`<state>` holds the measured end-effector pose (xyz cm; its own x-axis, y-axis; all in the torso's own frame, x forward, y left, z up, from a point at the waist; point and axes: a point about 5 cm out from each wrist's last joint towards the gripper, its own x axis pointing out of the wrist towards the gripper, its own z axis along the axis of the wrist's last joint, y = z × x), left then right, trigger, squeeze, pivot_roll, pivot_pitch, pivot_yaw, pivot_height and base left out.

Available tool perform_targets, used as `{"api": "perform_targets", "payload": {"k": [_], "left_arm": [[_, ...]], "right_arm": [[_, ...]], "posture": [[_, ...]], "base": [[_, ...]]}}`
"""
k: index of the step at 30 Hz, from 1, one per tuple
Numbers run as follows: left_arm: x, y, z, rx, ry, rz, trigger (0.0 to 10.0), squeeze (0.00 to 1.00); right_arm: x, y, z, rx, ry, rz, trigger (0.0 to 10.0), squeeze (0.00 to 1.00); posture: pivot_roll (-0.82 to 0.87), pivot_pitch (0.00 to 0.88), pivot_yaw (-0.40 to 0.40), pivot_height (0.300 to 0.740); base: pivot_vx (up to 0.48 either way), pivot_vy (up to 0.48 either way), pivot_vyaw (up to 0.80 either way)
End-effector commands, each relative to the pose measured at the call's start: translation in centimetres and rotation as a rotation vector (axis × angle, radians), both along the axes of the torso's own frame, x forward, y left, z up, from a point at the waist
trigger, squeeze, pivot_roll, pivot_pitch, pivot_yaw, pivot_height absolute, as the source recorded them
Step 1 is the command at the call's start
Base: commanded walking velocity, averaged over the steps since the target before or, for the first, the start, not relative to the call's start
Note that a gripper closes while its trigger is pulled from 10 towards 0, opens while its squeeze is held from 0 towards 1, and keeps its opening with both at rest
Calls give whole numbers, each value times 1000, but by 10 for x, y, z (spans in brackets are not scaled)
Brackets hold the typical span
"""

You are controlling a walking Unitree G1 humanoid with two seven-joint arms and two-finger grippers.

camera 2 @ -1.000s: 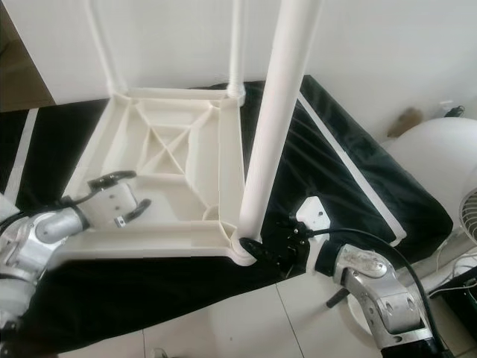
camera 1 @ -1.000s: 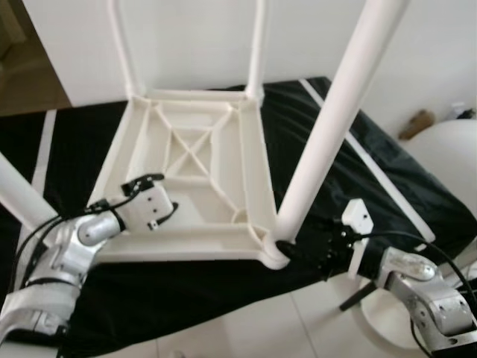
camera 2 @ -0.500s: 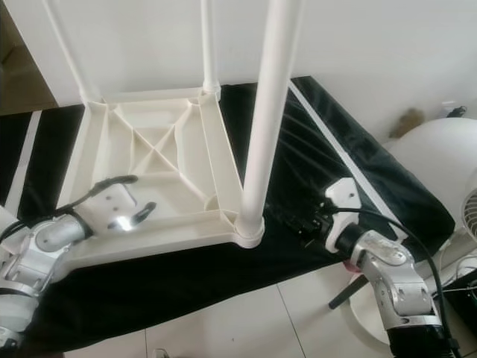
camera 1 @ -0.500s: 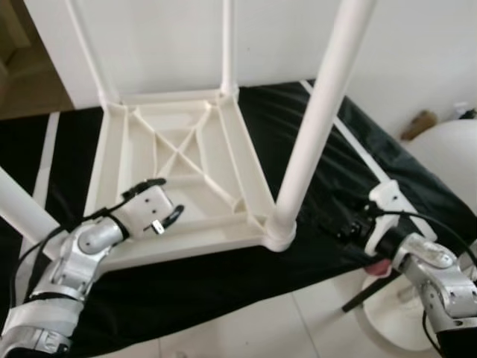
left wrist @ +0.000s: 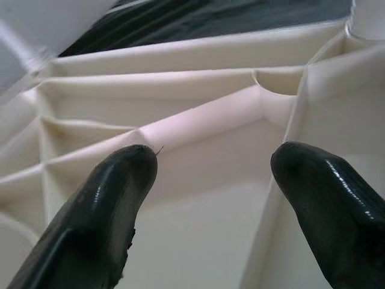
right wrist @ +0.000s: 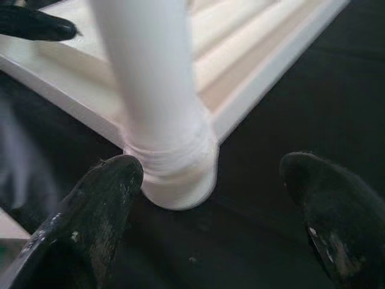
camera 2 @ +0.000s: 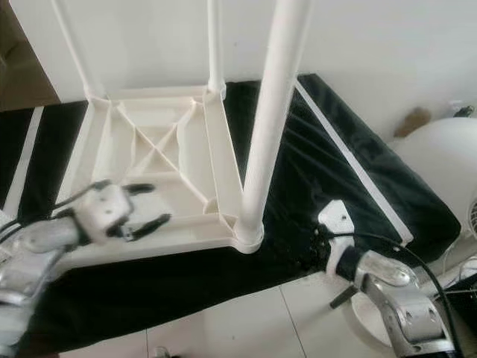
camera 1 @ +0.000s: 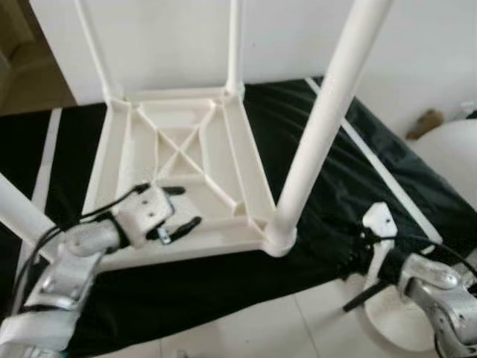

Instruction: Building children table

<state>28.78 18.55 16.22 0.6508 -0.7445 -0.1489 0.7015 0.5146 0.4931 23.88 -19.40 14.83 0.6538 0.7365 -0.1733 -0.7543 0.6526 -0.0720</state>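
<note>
Across the middle of the frame lies the upside-down white plastic tabletop with a ribbed underside (camera 1: 186,175), resting on a black cloth with white stripes (camera 1: 350,179) that covers the work surface. Round white plastic legs rise from its corners: the nearest leg (camera 1: 317,142) climbs from the lower centre toward the upper right, two thin far legs stand at the top by the white wall (camera 1: 417,52), and another leg (camera 1: 19,209) cuts the left edge.

By the look of it, the legs are all seated and the step in hand is checking or tightening them. My guess is the next move calls for closing on the near leg's collar (right wrist: 180,168) and twisting or pressing it home, or else righting the table.

At lower left the left gripper (camera 1: 177,209) hovers over the tabletop's near edge, its silver arm bent in from the bottom corner, wrist level; its two black fingers (left wrist: 117,192) are spread with only ribs between them, holding nothing. At lower right the right gripper (right wrist: 204,198) reaches in from the side, low over the cloth, just short of the near corner; its fingers (right wrist: 99,198) are also spread wide, one beside the collar, not pinching it. Beyond it a round white object (camera 1: 447,160) sits at the right edge.
</note>
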Motion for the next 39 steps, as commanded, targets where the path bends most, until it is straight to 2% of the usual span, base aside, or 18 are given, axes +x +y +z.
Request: {"api": "perform_targets", "payload": {"k": [1, 3, 6, 7, 9, 12, 14, 17, 19, 20, 22, 25, 27, 30, 33, 35, 37, 39], "left_arm": [[-4, 1, 2, -38, 33, 7, 10000, 0], [-13, 2, 5, -62, 56, -15, 10000, 0], [-15, 2, 6, -66, 55, -22, 10000, 0], [-21, -1, 8, -111, 99, -42, 10000, 0], [-23, -2, 5, -111, 133, -46, 10000, 0], [-27, -3, -9, -9, 193, -62, 10000, 0], [-28, -6, -9, -33, 217, -72, 10000, 0], [-28, -30, 2, -141, 156, -42, 10000, 0], [-30, -51, 2, -223, 153, -47, 10000, 0], [-30, -51, 2, -223, 153, -47, 10000, 0], [-31, -68, 4, -284, 174, -44, 10000, 0], [-29, -75, 9, -344, 173, -18, 10000, 0], [-29, -69, 13, -337, 118, -13, 10000, 0], [-24, -63, 16, -371, 143, 2, 10000, 0], [-20, -68, 19, -402, 172, 4, 10000, 0], [-18, -78, 21, -406, 140, 21, 10000, 0], [-20, -93, 23, -472, 169, 0, 10000, 0], [-23, -97, 24, -503, 184, -16, 10000, 0]], "right_arm": [[-3, 1, 6, 13, -5, 29, 10000, 0], [-5, 1, 8, 11, -10, 38, 10000, 0], [-5, 1, 9, 10, -11, 39, 10000, 0], [-2, 5, 10, 22, -19, 48, 10000, 0], [-1, 8, 10, 29, -19, 55, 10000, 0], [5, 20, 11, 53, -31, 94, 10000, 0], [9, 24, 12, 60, -41, 93, 10000, 0], [24, 35, 14, 76, -88, 59, 10000, 0], [33, 42, 15, 86, -105, 52, 10000, 0], [33, 42, 15, 86, -105, 52, 10000, 0], [39, 44, 17, 98, -114, 47, 10000, 0], [45, 40, 18, 95, -138, 17, 10000, 0], [48, 35, 20, 100, -148, -19, 10000, 0], [50, 28, 20, 107, -149, -41, 10000, 0], [53, 21, 19, 95, -158, -70, 10000, 0], [56, 15, 18, 97, -163, -96, 10000, 0], [62, 9, 16, 94, -167, -134, 10000, 0], [63, 8, 16, 96, -169, -147, 10000, 0]], "posture": [[2, 85, -6, 740], [4, 89, -3, 740], [5, 91, -2, 740], [14, 93, -7, 740], [14, 93, -7, 740], [21, 95, -8, 740], [21, 95, -8, 740], [20, 88, 2, 740], [19, 87, 2, 740], [19, 87, 2, 740], [21, 83, 0, 740], [27, 81, -14, 740], [34, 82, -28, 740], [41, 80, -40, 740], [44, 80, -45, 740], [32, 76, -47, 740], [23, 72, -48, 740], [19, 69, -47, 740]], "base": [[0, 0, 0], [0, 0, 0], [0, 0, 0], [0, 0, 0], [0, 0, 0], [0, 0, 0], [0, 0, 0], [0, 0, 0], [0, 0, 0], [0, 0, 0], [0, 0, 0], [0, 0, 0], [0, 0, 0], [0, 0, 0], [0, 0, 0], [0, 0, 0], [0, 0, 0], [0, 0, 0]]}}
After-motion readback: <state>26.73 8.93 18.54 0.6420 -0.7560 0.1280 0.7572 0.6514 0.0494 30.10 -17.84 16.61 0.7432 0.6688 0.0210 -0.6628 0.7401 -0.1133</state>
